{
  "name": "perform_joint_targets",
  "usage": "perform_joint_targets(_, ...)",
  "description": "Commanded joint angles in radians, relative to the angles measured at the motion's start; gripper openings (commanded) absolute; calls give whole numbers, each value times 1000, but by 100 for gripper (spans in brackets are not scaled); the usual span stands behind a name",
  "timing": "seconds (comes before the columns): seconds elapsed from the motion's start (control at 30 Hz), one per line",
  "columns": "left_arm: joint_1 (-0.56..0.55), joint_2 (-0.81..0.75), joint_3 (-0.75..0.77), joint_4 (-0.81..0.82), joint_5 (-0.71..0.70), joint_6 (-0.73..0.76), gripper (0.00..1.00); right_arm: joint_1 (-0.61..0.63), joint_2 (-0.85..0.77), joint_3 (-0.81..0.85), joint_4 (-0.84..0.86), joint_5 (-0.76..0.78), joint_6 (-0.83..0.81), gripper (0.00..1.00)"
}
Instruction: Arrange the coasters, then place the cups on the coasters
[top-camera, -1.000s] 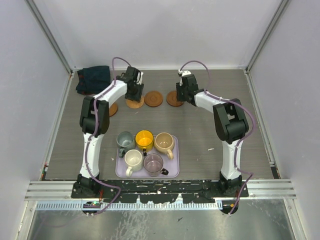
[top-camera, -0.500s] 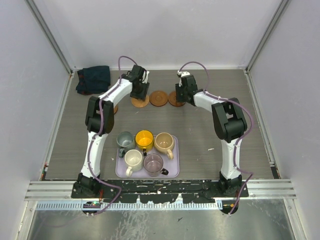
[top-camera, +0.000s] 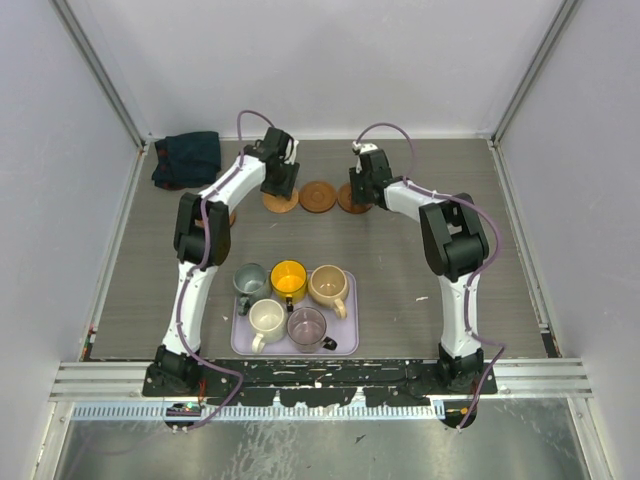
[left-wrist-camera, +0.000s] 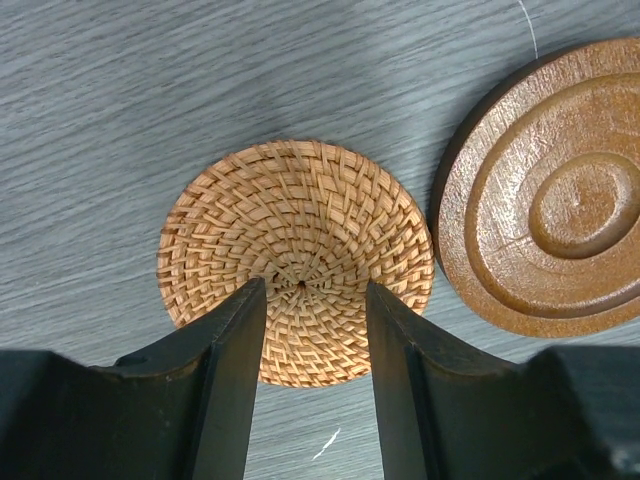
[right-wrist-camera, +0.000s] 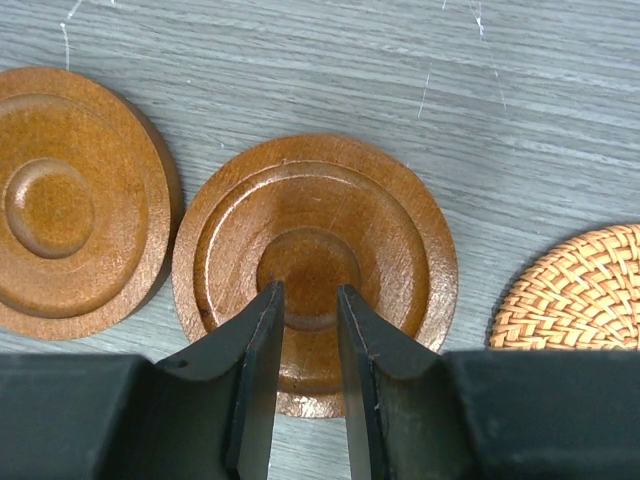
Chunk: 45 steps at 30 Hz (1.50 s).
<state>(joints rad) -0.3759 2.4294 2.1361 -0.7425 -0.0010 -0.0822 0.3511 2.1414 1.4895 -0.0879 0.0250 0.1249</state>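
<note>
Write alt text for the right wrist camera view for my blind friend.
The right gripper, jaws slightly apart, hangs over a ringed wooden coaster on a grey table. A second wooden coaster lies at the picture's left, a woven coaster at its right edge.

Item one: woven coaster (left-wrist-camera: 295, 225), round, pale straw-orange, spiral weave, lying flat at centre frame.
Item two: wooden coaster (left-wrist-camera: 560, 210), brown, glossy, with raised concentric rings, cut off by the right edge. It lies just beside the woven one, rim to rim; contact cannot be confirmed.
Item three: left gripper (left-wrist-camera: 312, 295), with two black fingers (left-wrist-camera: 235, 380) rising from the bottom edge, jaws apart, tips over the woven coaster's near half.
Surface: grey wood-grain table (left-wrist-camera: 150, 90).
</note>
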Motion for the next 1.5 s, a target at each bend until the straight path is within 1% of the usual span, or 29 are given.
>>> perform_joint_targets(0.0, 19, 26, 30, -19, 13, -4, 46, -1, 7, 35, -28, 43, -18, 33)
perform_joint_targets(0.37, 45, 21, 31, 8, 17, -14, 47, -3, 19, 52, -62, 106, -9, 33)
perform_joint_targets(0.53, 46, 24, 34, 12, 23, -17, 48, -4, 6, 44, -57, 87, -12, 33)
perform_joint_targets(0.6, 45, 15, 18, 29, 32, -19, 50, -3, 4, 47, -46, 75, -23, 33)
perform_joint_targets(0.7, 45, -22, -15, 79, 36, -18, 54, -3, 8, 84, -44, 74, -46, 33)
perform_joint_targets(0.8, 46, -62, -17, 109, 39, -12, 59, -3, -1, 132, -42, 80, -65, 33)
perform_joint_targets(0.93, 45, -129, -12, 141, 35, 7, 60, -3, -31, 185, -37, 94, -81, 33)
perform_joint_targets(1.03, 46, -189, -30, 145, 22, 22, 61, -5, -70, 188, -29, 124, -85, 33)
perform_joint_targets(1.13, 49, -251, -108, 167, 20, 24, 62, -17, -105, 157, -27, 150, -72, 33)
perform_joint_targets(1.27, 59, -319, -237, 196, 2, 24, 62, -52, -144, 73, -26, 166, -34, 33)
perform_joint_targets(1.47, 92, -443, -508, 307, -52, -6, 62, -107, -208, -82, 7, 170, -16, 33)
